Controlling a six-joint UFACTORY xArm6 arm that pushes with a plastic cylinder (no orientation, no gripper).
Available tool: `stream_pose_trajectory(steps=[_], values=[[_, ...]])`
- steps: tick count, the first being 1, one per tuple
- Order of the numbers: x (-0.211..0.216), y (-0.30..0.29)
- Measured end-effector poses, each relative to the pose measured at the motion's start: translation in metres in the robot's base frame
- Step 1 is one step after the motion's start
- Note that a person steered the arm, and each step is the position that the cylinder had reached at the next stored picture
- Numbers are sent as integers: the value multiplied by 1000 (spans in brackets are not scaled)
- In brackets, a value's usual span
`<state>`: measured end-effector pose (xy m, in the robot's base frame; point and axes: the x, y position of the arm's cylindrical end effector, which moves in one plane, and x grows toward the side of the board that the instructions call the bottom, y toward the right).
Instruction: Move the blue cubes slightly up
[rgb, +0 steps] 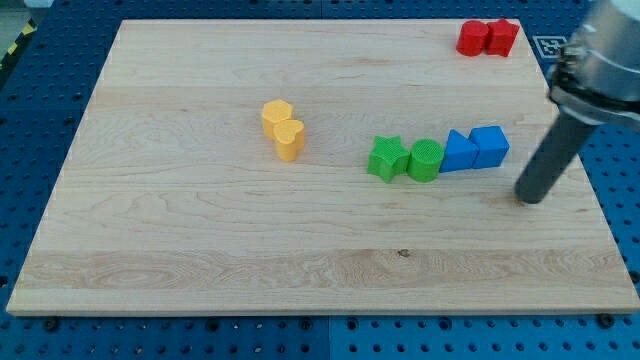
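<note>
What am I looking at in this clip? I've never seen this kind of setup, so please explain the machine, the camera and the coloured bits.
One camera looks down at a wooden board. The dark rod at the view's right is a robot arm's end; its tip pushes blocks and holds nothing. It sits right of and slightly below two blue blocks, apart from them. Left of those sit a green cylinder and green star. Two yellow blocks lie mid-board, two red blocks at top right.

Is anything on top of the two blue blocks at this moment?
Nothing sits on the left blue block or the right blue block; their top faces show bare. My tip rests apart, toward the view's bottom right. Their undersides are hidden.
</note>
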<state>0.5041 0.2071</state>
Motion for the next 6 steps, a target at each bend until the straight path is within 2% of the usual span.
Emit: stream_pose_trajectory(steps=[1,2,6], values=[[-5,-29],[-38,-29],[-70,-21]])
